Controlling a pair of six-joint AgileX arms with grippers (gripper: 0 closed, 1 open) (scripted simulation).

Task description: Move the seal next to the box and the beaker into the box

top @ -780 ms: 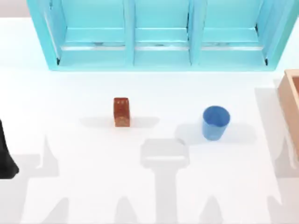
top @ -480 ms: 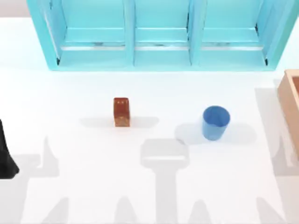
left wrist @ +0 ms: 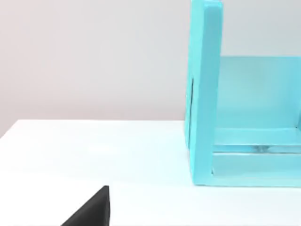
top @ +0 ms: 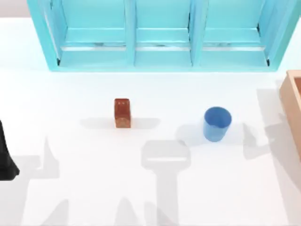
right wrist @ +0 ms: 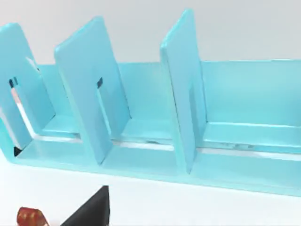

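White table (top: 70,197), turquoise shelf (top: 160,33) at back, seal (top: 122,113) left of beaker (top: 217,124), box (top: 292,101) right edge, left arm (top: 5,155) parked left edge, grip unclear.

The left arm (top: 5,157) stood as a dark, tapering shape at the top view's left edge, broad at its lower end and narrowing upward, cut off by the frame. In the left wrist view, a black wedge of the left pincer (left wrist: 91,211) jutted in from the lower edge, its flat face upright and its slanted edge falling away to one side. That wrist was held low and roughly level, the camera behind the pincer looking straight ahead along the bench (left wrist: 94,150). In the right wrist view, the right pincer (right wrist: 90,209) showed the same black wedge, held a little higher and tipped slightly downward.
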